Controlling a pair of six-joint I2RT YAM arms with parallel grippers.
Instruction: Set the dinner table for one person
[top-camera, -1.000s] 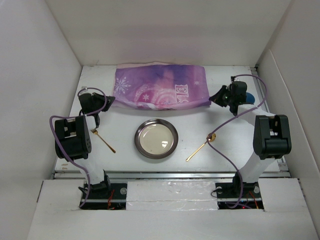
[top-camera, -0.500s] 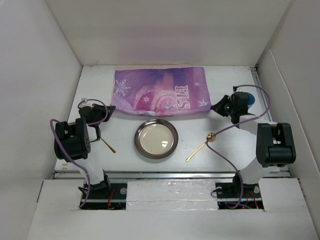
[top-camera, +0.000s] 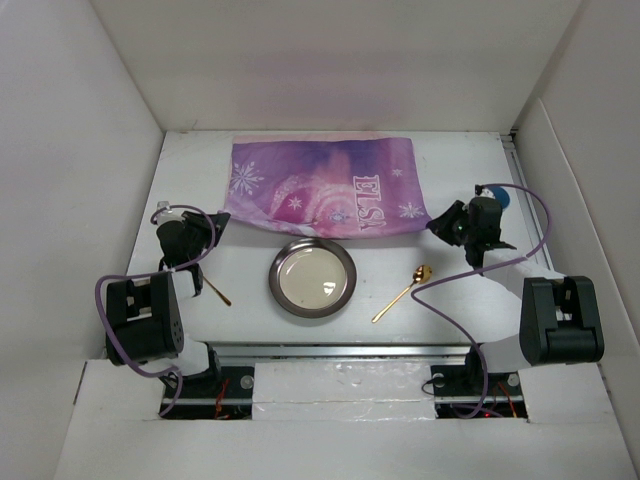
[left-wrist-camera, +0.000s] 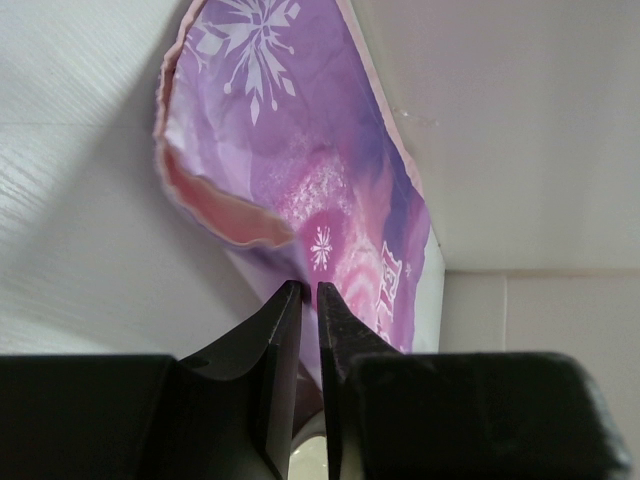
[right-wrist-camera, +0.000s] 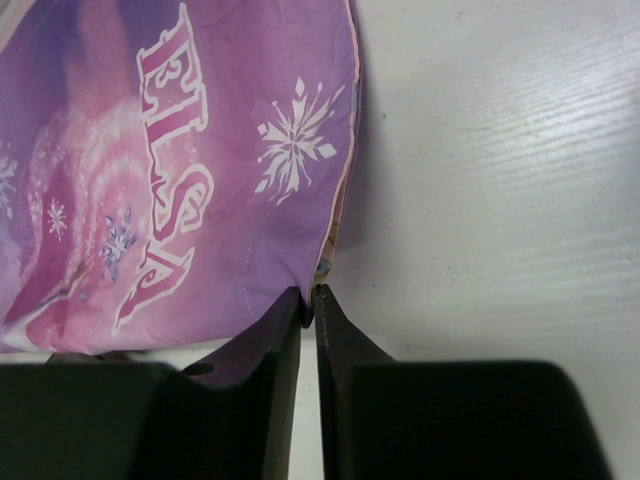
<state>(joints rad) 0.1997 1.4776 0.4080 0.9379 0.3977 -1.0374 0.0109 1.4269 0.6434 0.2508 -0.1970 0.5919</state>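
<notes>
The purple "ELSA" placemat lies spread across the far part of the white dinner table. My left gripper is shut on the placemat's near left corner, which is lifted and curled. My right gripper is shut on the near right corner. A steel plate sits mid-table, just in front of the placemat's near edge. A gold spoon lies to its right and a gold fork to its left, partly hidden by my left arm.
White walls enclose the table on the left, back and right. A blue object sits behind my right wrist near the right wall. The arm bases and rail run along the near edge.
Both grippers have pulled the placemat toward the near edge and spread it flatter. Its near edge now reaches the plate. Both arms have drawn back.
</notes>
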